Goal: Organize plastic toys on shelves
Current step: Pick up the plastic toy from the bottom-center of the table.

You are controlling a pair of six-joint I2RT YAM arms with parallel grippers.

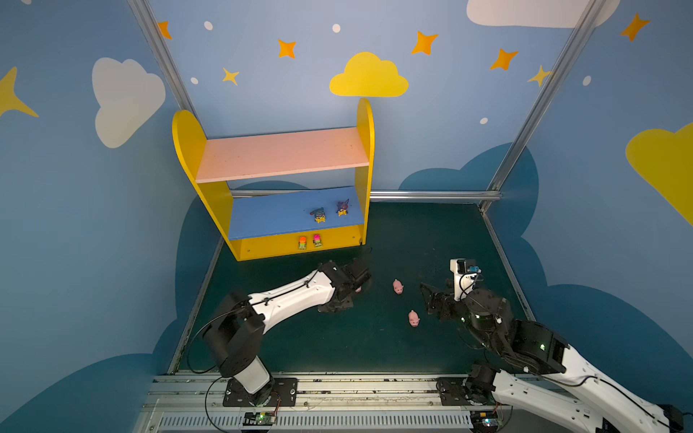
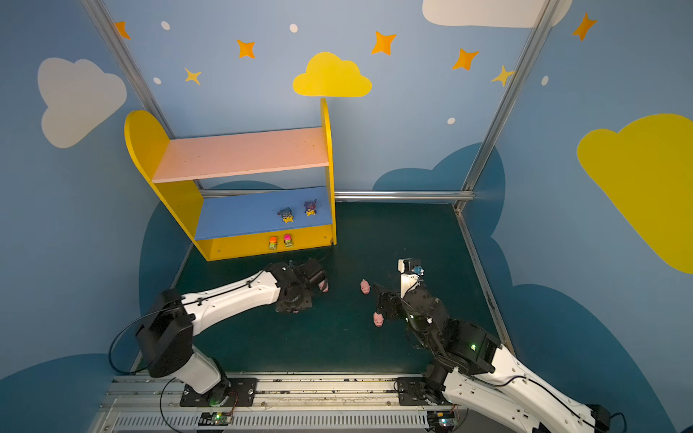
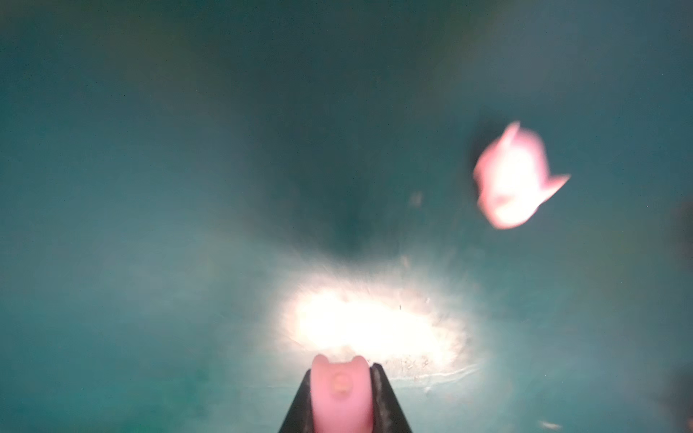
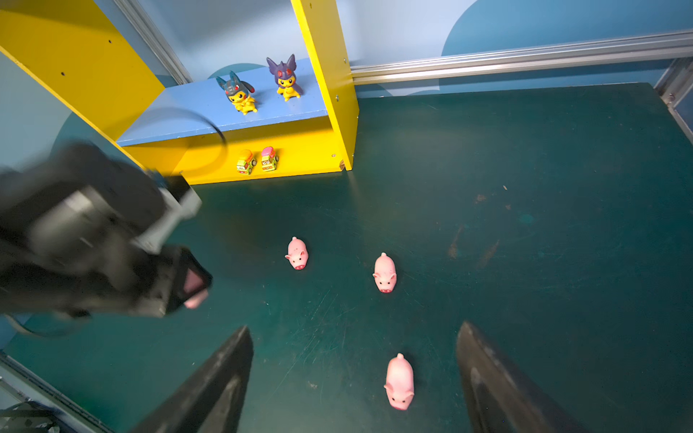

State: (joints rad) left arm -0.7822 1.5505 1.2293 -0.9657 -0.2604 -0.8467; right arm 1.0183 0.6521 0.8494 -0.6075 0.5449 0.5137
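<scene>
My left gripper (image 3: 342,369) is shut on a pink pig (image 3: 339,390), low over the green mat and in front of the shelves (image 1: 281,153). A second pig (image 4: 297,253) stands loose just beside it. Two more pigs (image 1: 398,286) (image 1: 413,318) stand mid-mat. My right gripper (image 4: 353,326) is open, with the nearest pig (image 4: 399,381) on the mat between its spread fingers, untouched. Two yellow figures (image 1: 318,215) (image 1: 342,207) stand on the blue board. Two yellow-and-green cars (image 1: 302,242) (image 1: 317,240) sit on the yellow base. The pink upper board is bare.
The shelves stand at the back left against the blue wall. A metal rail (image 1: 431,195) runs along the mat's far edge, and blue walls close in both sides. The arm bases are mounted on a rail (image 1: 337,390) at the front.
</scene>
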